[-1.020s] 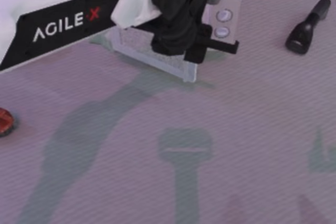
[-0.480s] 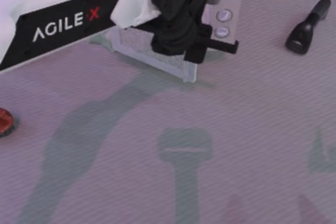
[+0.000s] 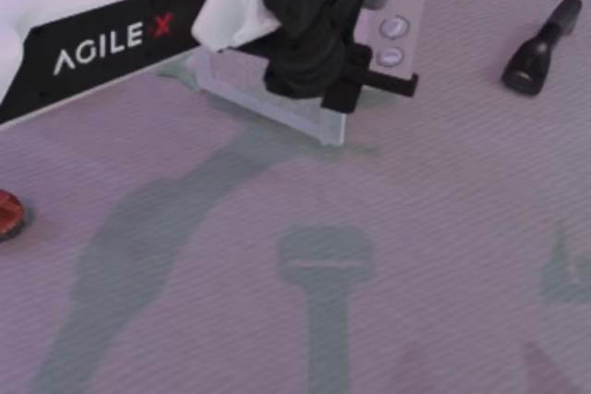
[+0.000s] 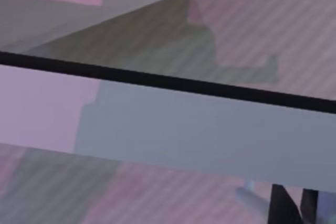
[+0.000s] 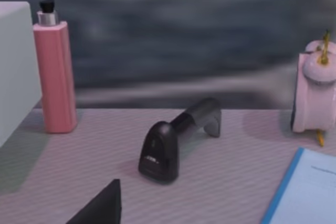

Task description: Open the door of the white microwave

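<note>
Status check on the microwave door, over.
Left gripper at the door's free edge, by the knobs. Door swung out from the white microwave. Right arm parked out of sight. Nothing blocking.

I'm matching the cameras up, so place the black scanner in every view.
Top view: scanner near the right edge, right of the microwave.
Left wrist view: not in it.
Right wrist view: scanner in the middle of the picture.
Shared landmark: the microwave, which also shows as a white block in the right wrist view.

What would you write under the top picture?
Left gripper at the white microwave, its door swung partly open.
</note>
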`<state>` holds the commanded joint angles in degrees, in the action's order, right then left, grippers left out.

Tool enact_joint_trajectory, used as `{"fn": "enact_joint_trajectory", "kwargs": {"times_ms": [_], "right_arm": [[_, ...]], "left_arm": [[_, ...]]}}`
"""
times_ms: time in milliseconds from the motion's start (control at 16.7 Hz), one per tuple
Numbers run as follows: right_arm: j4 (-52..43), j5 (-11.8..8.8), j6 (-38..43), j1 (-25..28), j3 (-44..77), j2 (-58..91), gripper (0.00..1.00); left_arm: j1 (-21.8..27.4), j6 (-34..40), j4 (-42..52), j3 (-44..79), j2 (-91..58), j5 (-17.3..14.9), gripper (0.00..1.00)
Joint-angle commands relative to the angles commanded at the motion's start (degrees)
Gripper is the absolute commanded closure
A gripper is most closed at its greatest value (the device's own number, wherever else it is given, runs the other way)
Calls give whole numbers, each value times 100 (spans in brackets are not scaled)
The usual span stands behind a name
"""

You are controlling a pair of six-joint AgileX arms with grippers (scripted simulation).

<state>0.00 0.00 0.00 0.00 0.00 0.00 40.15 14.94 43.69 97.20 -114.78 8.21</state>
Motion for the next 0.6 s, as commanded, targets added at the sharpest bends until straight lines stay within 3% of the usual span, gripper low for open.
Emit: {"fn": "enact_joint_trajectory", "kwargs": {"times_ms": [360, 600], "right_arm": [[0, 0, 0, 0, 0, 0, 0], [0, 0, 0, 0, 0, 0, 0]], "left_arm": [[-153, -591, -266, -573, 460, -293, 100], [-162, -630, -273, -617, 478, -309, 100]]}}
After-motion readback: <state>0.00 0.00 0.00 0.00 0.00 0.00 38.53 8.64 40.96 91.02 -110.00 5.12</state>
